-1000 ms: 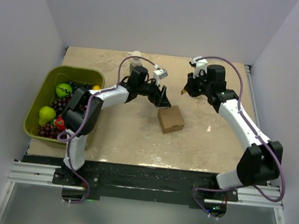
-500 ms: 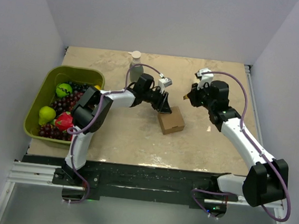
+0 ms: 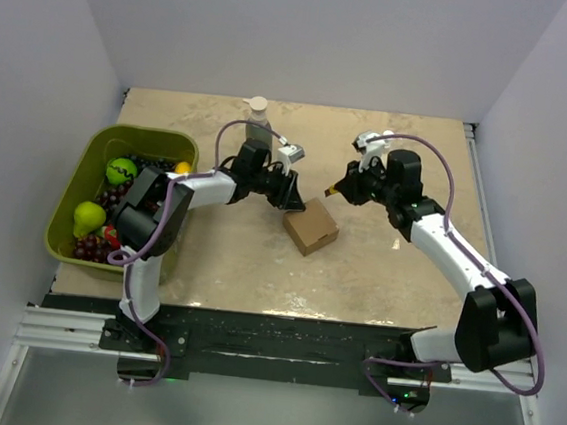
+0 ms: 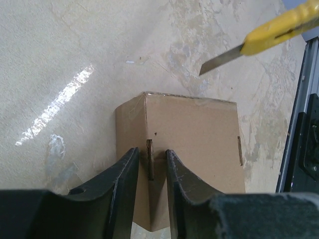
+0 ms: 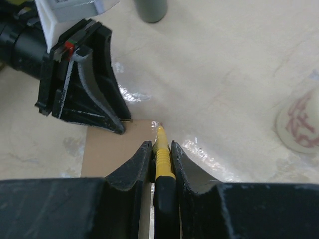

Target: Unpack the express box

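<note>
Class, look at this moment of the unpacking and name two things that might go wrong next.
1. The bare blade of the utility knife, held by the right gripper, hangs near the left gripper; a slip might strike it.
2. The left gripper holds the express box by one corner only, so blade pressure may swivel it.

**Camera layout: one overhead, two wrist.**
Overhead looked down across the table [image 3: 209,256]; both wrist views sat close on the express box [image 4: 189,139] from opposite sides.
</note>
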`<state>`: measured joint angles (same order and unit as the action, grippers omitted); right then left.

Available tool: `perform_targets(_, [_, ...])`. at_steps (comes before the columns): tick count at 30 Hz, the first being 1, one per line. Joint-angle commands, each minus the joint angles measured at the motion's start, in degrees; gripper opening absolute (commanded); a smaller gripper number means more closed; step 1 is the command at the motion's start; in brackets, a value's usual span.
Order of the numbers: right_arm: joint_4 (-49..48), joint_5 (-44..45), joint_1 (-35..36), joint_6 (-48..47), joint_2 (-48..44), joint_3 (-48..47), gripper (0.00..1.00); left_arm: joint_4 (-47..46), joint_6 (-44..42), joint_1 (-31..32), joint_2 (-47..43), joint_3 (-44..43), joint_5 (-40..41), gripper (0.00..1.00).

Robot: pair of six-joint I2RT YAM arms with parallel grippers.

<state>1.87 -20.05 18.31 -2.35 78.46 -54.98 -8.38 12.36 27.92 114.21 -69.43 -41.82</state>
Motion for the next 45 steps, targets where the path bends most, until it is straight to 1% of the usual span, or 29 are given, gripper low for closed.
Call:
perform_targets(1, [-4.4,-5.9,0.4,-2.3,-0.1,-1.6,0.0,2.0,-3.2,0.6,1.7,-1.7,0.2,0.34])
perform_targets(3, [-5.6,-3.4,0.6,-0.7,0.5,-1.7,0.0,2.8,-3.6,0.6,2.2,-2.6,1.2,0.34])
perform_targets(4, [-6.6,-0.5,1.1,-0.4,0.6,-1.9,0.0,3.1,-3.7,0.6,2.3,-2.6,1.7,0.34])
perform_targets(6, [-8.3,3.4,2.6,-0.1,-0.1,-1.2,0.0,3.9,-3.3,0.6,2.3,-2.2,2.4,0.33])
perform_targets(7, [-10.6,4.8,4.3,-0.5,-0.5,-0.6,0.0,4.0,-3.0,0.6,2.2,-1.6,2.7,0.34])
perform_targets(10, [-12.8,6.3,7.1,-2.8,-1.0,1.3,0.0,4.0,-2.5,0.6,1.9,-0.6,2.9,0.34])
perform_targets(15, [-12.2,9.6,9.0,-5.1,-0.6,1.0,0.0,4.4,-3.0,0.6,1.5,-0.4,3.5,0.34])
perform_targets(17, [-10.3,12.0,9.9,-6.7,0.1,0.1,0.0,4.4,-2.6,0.6,1.7,-0.4,3.6,0.34])
perform_targets(21, [-8.7,14.2,10.3,-7.4,0.3,-0.3,0.0,4.0,-1.9,0.5,1.9,-0.1,2.8,0.34])
perform_targets(24, [-7.7,15.4,10.7,-7.8,0.5,-0.5,0.0,3.9,-1.7,0.5,2.1,0.0,2.8,0.34])
perform_targets(45, [-7.2,15.5,11.0,-6.4,3.8,1.0,0.0,3.9,-1.8,0.5,2.1,0.3,2.8,0.33])
